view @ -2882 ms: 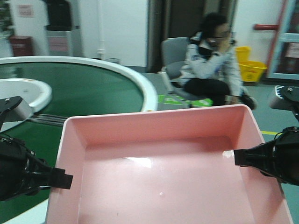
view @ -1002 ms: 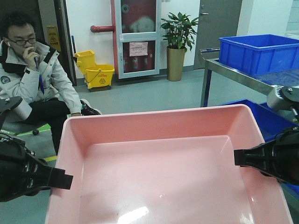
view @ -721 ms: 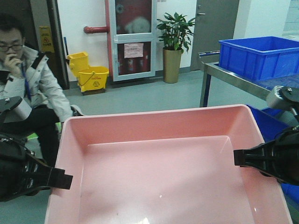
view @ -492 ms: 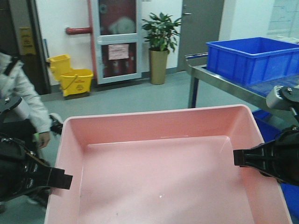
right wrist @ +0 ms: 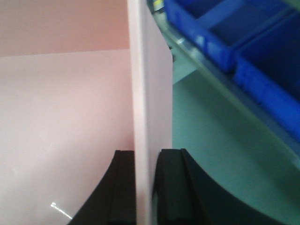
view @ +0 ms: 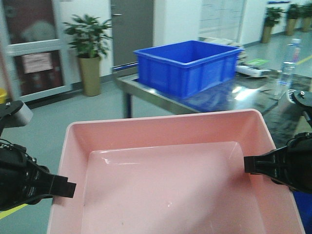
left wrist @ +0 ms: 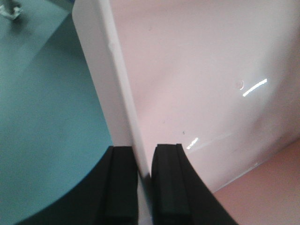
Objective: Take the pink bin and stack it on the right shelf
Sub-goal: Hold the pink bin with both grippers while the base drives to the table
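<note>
The pink bin fills the lower front view, held up between both arms. My left gripper is shut on its left wall, with one black finger on each side of the rim. On the opposite side, my right gripper is shut on the right wall. The bin's glossy inside holds nothing. Just beyond the bin's far right corner lies the right shelf, a dark reflective surface on steel legs.
A blue crate stands on the shelf, straight beyond the bin. A clear bottle stands at the shelf's far right. More blue crates sit on a lower level beside the bin's right wall. A potted plant is back left.
The whole view has swung right: the seated person has left the frame, the yellow bucket and red door are now at the far left edge, and the blue crate and shelf have come to the centre. Both grips on the bin are unchanged.
</note>
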Available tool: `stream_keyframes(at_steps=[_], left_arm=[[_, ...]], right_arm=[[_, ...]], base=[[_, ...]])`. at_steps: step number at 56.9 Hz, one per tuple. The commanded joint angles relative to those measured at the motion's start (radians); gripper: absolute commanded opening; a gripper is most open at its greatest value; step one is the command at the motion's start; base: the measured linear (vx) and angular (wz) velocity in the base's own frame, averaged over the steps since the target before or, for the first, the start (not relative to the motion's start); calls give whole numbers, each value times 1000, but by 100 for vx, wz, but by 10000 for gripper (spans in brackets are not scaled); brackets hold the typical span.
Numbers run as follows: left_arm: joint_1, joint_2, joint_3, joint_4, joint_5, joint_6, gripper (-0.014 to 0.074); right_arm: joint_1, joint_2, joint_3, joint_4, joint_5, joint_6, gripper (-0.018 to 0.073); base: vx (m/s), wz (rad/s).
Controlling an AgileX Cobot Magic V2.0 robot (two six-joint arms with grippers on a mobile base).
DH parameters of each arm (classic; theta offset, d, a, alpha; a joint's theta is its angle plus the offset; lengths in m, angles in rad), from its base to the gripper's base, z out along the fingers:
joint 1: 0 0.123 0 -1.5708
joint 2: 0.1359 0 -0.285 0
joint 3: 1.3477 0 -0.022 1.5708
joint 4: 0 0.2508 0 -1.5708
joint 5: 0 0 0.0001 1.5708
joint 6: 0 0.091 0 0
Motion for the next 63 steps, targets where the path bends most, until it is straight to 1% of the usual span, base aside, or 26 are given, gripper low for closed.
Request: stream_keyframes(at_steps=[1,18,63], left_arm=[[1,-24,-31,-4,-49,13,-1],[1,-24,-31,-4,-49,13,-1],[1,-24,-31,-4,-49,13,-1]], right_arm=[[-10,-29,-38,25,-109,2,-8],[-10,-29,-38,25,-109,2,-8],[-10,-29,-38,25,-109,2,-8]], base=[[44,-63],[44,-59],[41,-50]])
